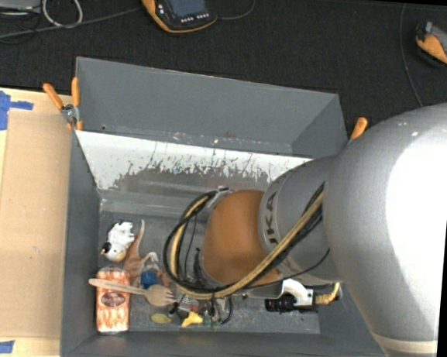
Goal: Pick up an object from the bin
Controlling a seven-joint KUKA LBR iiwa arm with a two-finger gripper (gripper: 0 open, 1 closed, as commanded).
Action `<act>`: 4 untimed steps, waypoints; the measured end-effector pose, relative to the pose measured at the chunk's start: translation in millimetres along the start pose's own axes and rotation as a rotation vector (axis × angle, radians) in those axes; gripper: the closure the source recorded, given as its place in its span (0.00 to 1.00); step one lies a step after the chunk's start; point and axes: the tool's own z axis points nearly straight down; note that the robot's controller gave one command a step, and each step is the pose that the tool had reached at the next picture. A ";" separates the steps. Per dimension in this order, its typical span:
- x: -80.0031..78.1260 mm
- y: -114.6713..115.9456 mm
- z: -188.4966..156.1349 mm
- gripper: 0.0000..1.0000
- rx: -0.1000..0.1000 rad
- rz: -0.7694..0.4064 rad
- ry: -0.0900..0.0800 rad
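Gripper (201, 304): hanging low over the front floor of the bin (206, 110), under the orange wrist cover (233, 241); its grip is hiding, cannot tell.
Nearest things: small yellow pieces (184, 319) are lying just beside it; a wooden fork (132, 289) is pointing in from the left.
Further left: an orange packet (113, 306) and a white spotted toy (119, 240) are lying apart.

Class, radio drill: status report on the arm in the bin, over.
Claw low at front of bin, under orange wrist cover. Nearest: yellow bit, wooden fork, blue piece. Nothing seen held.
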 end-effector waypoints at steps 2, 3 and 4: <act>-0.3 20.4 -181.4 1.00 0.005 0.047 0.008; -5.6 6.4 -122.4 1.00 0.002 0.014 0.003; -5.3 45.4 -70.8 1.00 -0.003 -0.143 -0.005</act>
